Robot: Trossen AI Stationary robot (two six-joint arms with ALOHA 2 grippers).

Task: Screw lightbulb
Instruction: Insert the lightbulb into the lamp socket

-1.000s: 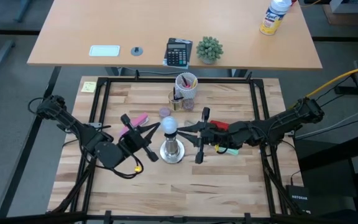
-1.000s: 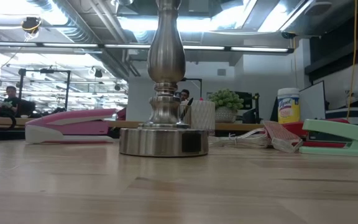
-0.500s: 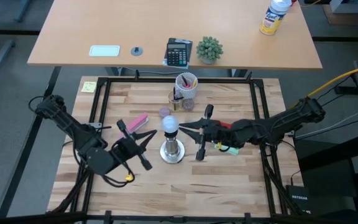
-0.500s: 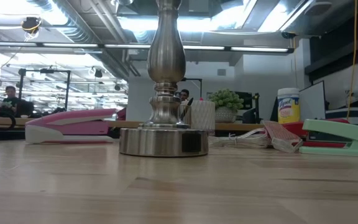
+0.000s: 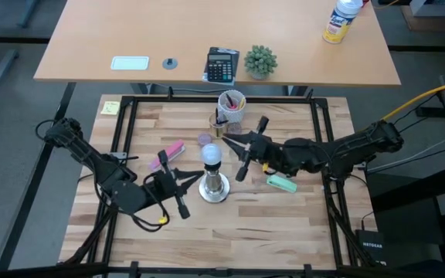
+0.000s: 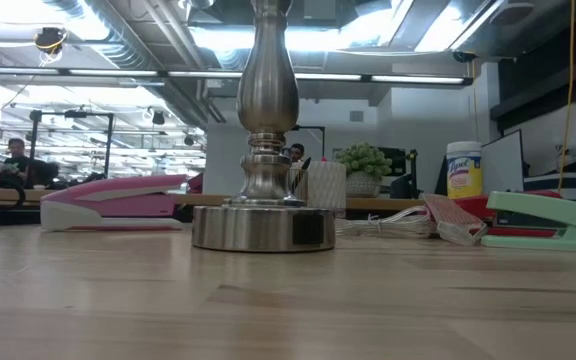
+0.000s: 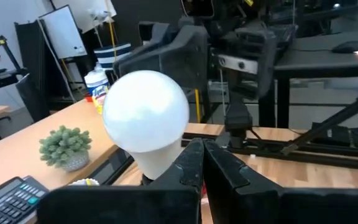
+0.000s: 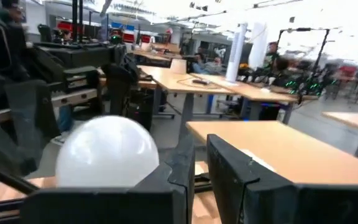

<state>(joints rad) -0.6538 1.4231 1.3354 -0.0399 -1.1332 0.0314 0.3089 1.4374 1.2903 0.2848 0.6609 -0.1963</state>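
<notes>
White lightbulb (image 5: 210,154) seated in metal stand (image 5: 214,188), left gripper (image 5: 194,177) closed empty, right gripper (image 5: 228,139) nearly closed, empty

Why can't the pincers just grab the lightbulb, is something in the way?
Nothing visible blocks them. The lightbulb already sits on top of the metal stand. The left pincer and the right pincer flank it, both apart from it, with only bare table between.
</notes>
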